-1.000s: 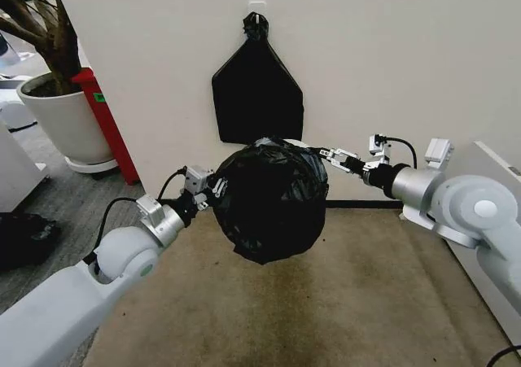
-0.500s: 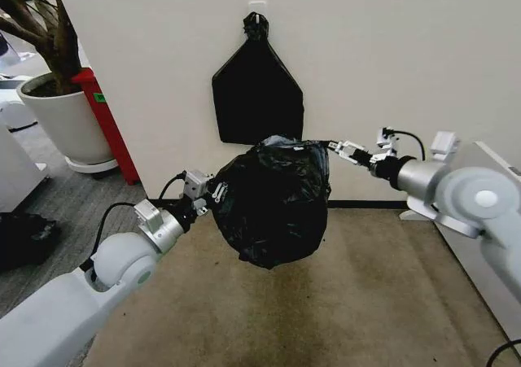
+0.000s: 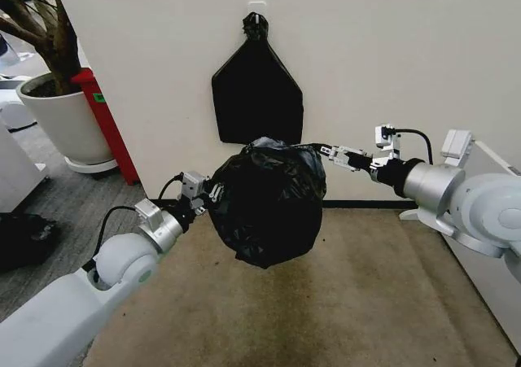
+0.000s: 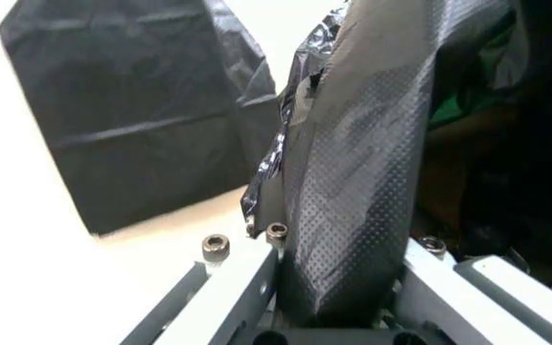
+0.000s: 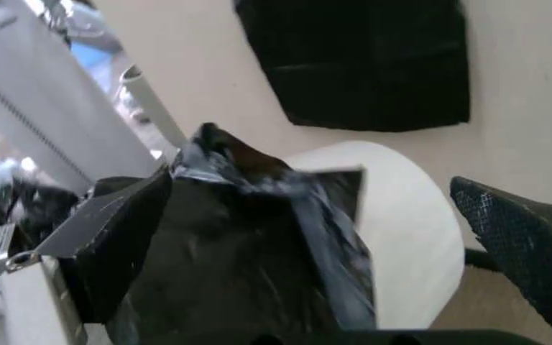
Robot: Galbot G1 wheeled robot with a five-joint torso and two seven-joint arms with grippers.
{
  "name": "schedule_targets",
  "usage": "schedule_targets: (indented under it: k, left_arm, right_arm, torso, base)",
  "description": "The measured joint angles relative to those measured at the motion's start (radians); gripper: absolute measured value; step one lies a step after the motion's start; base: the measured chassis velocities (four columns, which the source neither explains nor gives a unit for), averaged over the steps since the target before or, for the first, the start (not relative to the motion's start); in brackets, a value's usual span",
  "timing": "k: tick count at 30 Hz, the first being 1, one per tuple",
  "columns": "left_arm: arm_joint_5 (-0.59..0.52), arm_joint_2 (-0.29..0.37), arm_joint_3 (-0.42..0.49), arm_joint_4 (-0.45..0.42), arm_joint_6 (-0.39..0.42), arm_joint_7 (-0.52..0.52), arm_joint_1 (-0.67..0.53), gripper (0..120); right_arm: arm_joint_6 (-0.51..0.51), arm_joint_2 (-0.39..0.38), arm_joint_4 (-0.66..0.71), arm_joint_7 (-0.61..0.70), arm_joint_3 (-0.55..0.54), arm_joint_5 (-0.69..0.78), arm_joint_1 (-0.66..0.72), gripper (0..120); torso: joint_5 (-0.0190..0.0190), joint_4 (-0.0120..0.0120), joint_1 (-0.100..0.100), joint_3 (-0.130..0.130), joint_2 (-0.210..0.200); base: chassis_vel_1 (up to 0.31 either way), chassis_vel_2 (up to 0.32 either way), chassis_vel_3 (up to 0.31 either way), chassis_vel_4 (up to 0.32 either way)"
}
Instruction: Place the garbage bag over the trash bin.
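The garbage bag (image 3: 269, 200) is hanging above the carpet between both grippers, slightly lower and rounder than a moment earlier. The left gripper (image 4: 338, 287) is clamping a fold of bag. The right gripper (image 5: 315, 237) is gaping, film draped against one finger, the trash bin (image 5: 405, 237) just behind.
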Motion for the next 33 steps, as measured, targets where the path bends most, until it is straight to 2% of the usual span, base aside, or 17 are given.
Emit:
schedule_targets:
  k: [7, 12, 22, 33]
  left_arm:
    - [0.133, 0.032, -0.006, -0.001, -0.057, 0.057, 0.002, 0]
    - [0.209, 0.051, -0.009, -0.002, -0.091, 0.096, -0.005, 0]
    - [0.25, 0.072, -0.011, -0.019, -0.11, 0.124, 0.006, 0]
    - [0.266, 0.088, -0.016, -0.067, -0.123, 0.146, 0.06, 0]
  right_arm:
    - [-0.06, -0.045, -0.012, -0.055, -0.098, -0.034, 0.091, 100]
    - [-0.082, -0.034, -0.03, -0.039, -0.165, -0.022, 0.13, 100]
    - [-0.096, -0.001, -0.059, -0.023, -0.207, -0.032, 0.136, 100]
    - [-0.098, 0.056, -0.182, -0.007, -0.239, -0.098, 0.147, 100]
  torso:
    - [-0.0001, 0.0001, 0.0, 0.0, 0.0]
    - [-0.0001, 0.0, 0.0, 0.0, 0.0]
    - [-0.0001, 0.0, 0.0, 0.0, 0.0]
    - [-0.0001, 0.0, 0.0, 0.0, 0.0]
  base:
    - [0.0, 0.0, 0.0, 0.0]
    - [0.0, 0.0, 0.0, 0.0]
    - [0.0, 0.0, 0.0, 0.0]
    - [0.0, 0.0, 0.0, 0.0]
